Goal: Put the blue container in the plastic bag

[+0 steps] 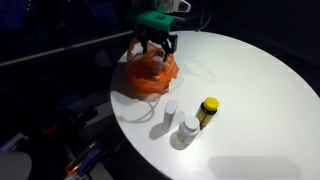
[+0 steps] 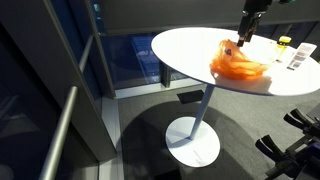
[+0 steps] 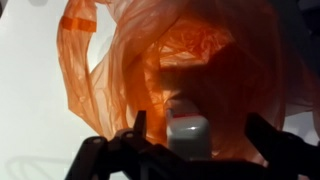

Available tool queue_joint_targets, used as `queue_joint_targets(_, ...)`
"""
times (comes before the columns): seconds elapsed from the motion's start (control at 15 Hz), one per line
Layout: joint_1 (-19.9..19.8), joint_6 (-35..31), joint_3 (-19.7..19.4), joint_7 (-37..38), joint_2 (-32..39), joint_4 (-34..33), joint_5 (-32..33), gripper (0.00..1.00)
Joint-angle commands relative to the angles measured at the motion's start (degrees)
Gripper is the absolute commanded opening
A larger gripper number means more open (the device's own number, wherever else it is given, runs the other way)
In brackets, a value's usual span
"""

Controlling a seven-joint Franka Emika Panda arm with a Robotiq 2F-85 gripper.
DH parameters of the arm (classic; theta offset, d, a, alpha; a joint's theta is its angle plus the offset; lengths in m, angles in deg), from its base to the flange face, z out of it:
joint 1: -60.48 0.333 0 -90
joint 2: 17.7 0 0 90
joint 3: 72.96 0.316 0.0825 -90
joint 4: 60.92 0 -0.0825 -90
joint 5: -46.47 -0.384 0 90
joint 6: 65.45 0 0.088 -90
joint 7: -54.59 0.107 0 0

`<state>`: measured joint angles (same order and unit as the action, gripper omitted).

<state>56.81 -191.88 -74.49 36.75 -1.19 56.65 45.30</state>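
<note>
The orange plastic bag lies on the round white table; it also shows in the other exterior view. My gripper hangs just above the bag's opening, as both exterior views show. In the wrist view the bag fills much of the frame. A pale bluish-grey container with a rounded cap sits inside it, between my fingers. My gripper is open, with a gap between each finger and the container.
Two small white bottles and a dark bottle with a yellow cap stand near the table's front edge. The table has one pedestal leg. The surroundings are dark.
</note>
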Motion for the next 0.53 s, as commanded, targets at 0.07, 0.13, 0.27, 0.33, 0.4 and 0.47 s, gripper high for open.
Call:
queue_joint_targets(0.07,-0.4,6.2,-1.9,8.2,-5.8,1.1,1.7,1.0)
queue_joint_targets(0.13,-0.3,6.8,-2.6,10.6,-7.0,1.5,2.4,1.0)
queue_joint_targets(0.27,-0.5,8.8,-3.7,14.2,-9.3,2.1,3.9,1.0)
queue_joint_targets(0.33,-0.6,10.0,-4.1,15.6,-10.6,2.5,4.6,1.0)
queue_joint_targets(0.4,-0.8,11.2,-4.4,17.0,-11.9,3.0,5.3,1.0)
queue_joint_targets(0.47,-0.9,12.3,-4.7,18.2,-13.7,3.7,6.2,1.0)
